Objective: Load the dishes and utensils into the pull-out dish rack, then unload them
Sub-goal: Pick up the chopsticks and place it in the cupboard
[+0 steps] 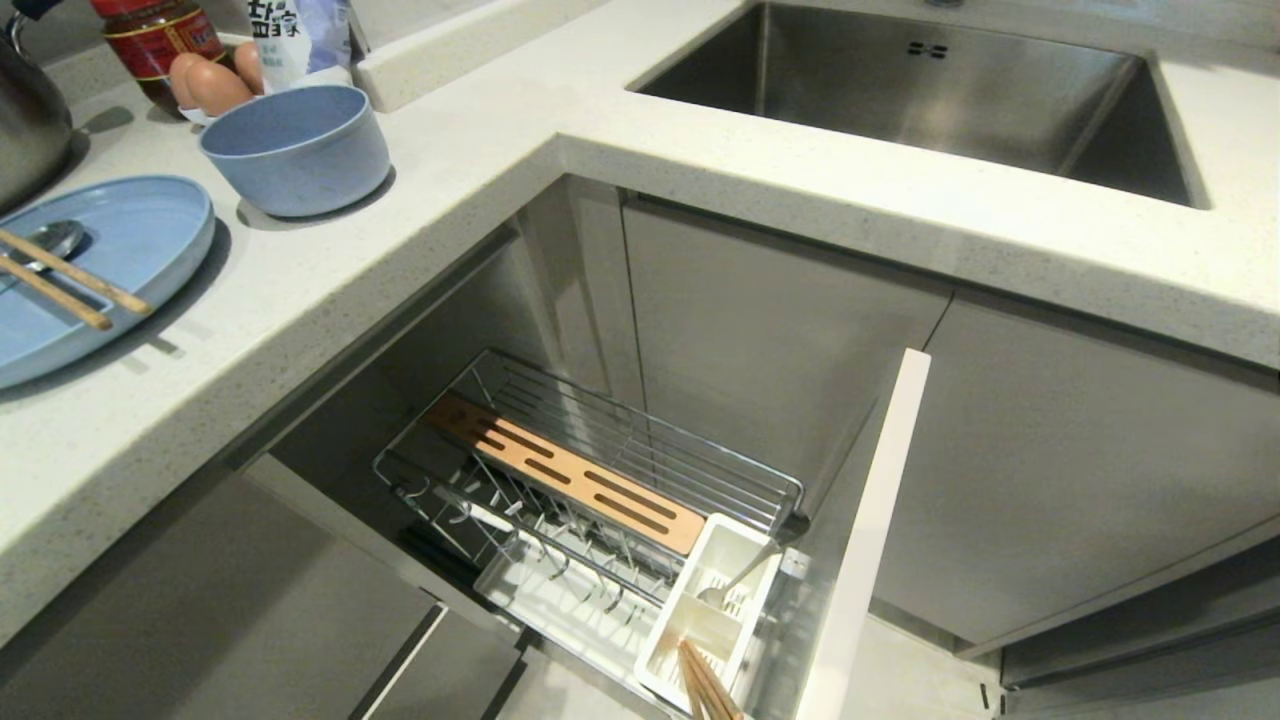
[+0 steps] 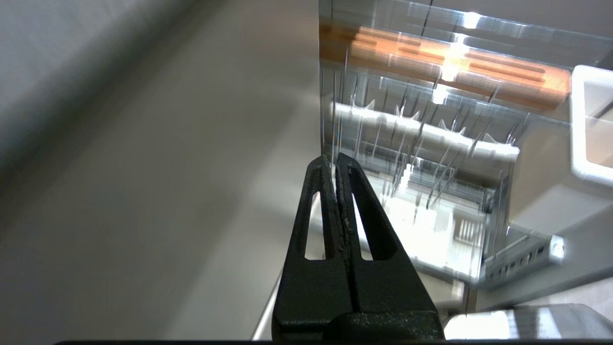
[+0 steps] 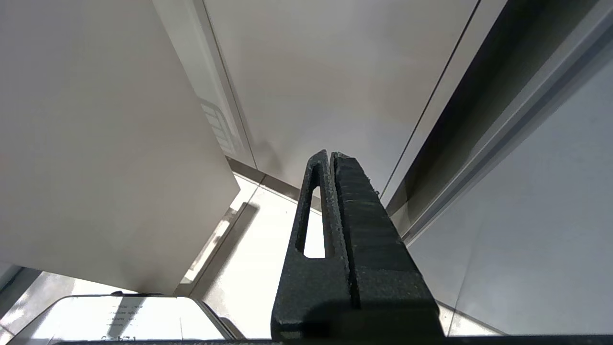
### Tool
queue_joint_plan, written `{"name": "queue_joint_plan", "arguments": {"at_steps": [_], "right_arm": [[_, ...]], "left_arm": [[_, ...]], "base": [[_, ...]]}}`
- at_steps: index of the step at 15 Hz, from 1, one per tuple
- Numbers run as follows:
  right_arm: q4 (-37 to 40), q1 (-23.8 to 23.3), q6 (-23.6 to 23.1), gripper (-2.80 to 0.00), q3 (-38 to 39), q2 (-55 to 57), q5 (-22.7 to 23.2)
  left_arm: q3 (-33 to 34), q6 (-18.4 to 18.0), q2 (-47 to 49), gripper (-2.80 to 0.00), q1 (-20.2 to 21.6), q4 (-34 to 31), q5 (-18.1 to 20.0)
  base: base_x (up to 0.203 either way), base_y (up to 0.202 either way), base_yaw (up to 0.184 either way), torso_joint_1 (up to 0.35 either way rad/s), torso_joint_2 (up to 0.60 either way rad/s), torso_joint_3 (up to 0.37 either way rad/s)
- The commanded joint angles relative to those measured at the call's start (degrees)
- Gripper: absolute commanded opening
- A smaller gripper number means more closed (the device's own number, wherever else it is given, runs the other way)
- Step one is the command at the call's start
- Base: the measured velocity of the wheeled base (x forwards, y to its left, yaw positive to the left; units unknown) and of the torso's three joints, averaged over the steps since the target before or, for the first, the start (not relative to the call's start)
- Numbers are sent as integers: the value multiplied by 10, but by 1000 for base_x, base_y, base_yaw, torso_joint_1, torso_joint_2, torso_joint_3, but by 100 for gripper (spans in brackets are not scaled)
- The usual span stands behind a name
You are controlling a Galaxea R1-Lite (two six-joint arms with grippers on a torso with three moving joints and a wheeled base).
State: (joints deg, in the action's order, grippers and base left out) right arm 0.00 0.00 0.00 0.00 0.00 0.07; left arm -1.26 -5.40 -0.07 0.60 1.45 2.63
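The light-blue plate lies on the counter at the left, with a pair of wooden chopsticks and a metal spoon on it. Behind it stands the light-blue bowl, upright and empty. Below the counter the pull-out dish rack is drawn out; its wire slots hold no dishes. Its white caddy holds another pair of chopsticks and a slim metal utensil. Neither arm shows in the head view. My left gripper is shut and empty beside the rack. My right gripper is shut and empty, facing grey cabinet fronts.
A steel sink is set in the counter at the back right. A steel pot, a jar, eggs and a bag crowd the counter's far left. The rack's pale front panel juts out.
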Motion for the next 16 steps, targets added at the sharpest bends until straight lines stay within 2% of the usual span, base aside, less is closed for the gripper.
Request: {"name": "queue_joint_plan", "arguments": {"at_steps": [1, 5, 8, 11, 13, 15, 16], "right_arm": [[0, 0, 0, -280, 0, 0, 0], [0, 0, 0, -280, 0, 0, 0], [0, 0, 0, -280, 0, 0, 0], [0, 0, 0, -280, 0, 0, 0], [0, 0, 0, -280, 0, 0, 0], [0, 0, 0, -280, 0, 0, 0], [0, 0, 0, -280, 0, 0, 0]], "left_arm": [[-49, 0, 1, -280, 0, -2, 11], [-234, 1, 30, -280, 0, -68, 79], [-400, -2, 167, -280, 2, -101, 92], [-574, -6, 331, -280, -3, -111, 60], [-659, 1, 431, -280, -12, -114, 30], [-735, 47, 524, -280, -17, -116, -5], [-764, 83, 562, -280, -22, -117, -27]], "base": [[0, 0, 0, 0, 0, 0], [0, 0, 0, 0, 0, 0], [0, 0, 0, 0, 0, 0], [0, 0, 0, 0, 0, 0], [0, 0, 0, 0, 0, 0], [0, 0, 0, 0, 0, 0], [0, 0, 0, 0, 0, 0]]}}
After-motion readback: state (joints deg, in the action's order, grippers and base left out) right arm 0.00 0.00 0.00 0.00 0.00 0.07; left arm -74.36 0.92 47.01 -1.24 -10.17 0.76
